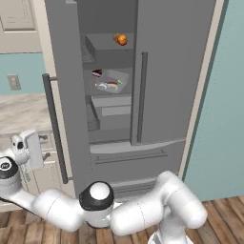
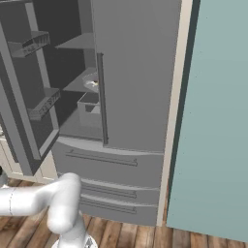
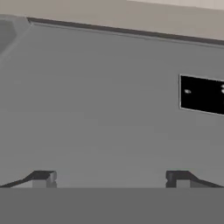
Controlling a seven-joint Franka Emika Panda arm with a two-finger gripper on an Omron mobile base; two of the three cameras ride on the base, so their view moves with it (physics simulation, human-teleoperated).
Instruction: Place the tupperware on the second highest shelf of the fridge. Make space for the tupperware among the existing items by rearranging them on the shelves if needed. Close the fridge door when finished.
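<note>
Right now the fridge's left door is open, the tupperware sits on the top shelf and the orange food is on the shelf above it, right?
Not quite. The tupperware sits on the second highest shelf, not the top one. The left base view shows it. The orange food is on the shelf above, and the fridge has its left door open.

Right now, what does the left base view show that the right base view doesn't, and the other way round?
Left base view: the orange food on the upper shelf, the tupperware on the shelf below with a dark food beside it, and the open door's handle. Right base view: the open door's inner bins. Shared: the fridge, left door open, right door shut.
</note>
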